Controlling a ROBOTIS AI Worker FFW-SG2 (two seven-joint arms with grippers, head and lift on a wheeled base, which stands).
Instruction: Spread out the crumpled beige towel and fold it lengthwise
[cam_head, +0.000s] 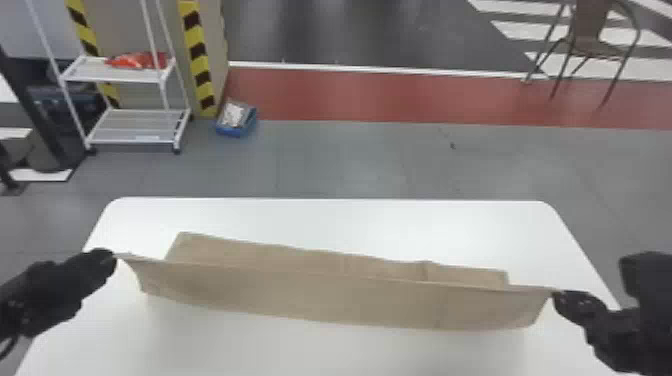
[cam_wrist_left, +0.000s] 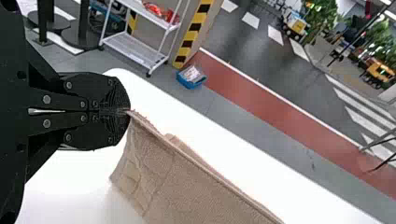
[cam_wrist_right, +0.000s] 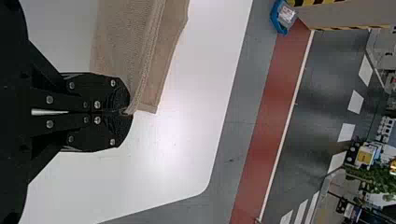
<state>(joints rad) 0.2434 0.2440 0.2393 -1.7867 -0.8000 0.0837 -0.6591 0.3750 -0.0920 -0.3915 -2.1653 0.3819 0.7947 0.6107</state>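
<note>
Here, your left end effector (cam_head: 111, 256) and right end effector (cam_head: 557, 295) are each pinching a corner of the beige towel (cam_head: 340, 300), fingers pressed together on the cloth. You have its near edge stretched taut and raised between them, while the rest lies behind on the white worktop (cam_head: 320, 350)

A white rack (cam_head: 145, 125), a blue bin (cam_head: 237, 131) and a chair (cam_head: 592, 45) stand beyond the table (cam_head: 325, 215).
</note>
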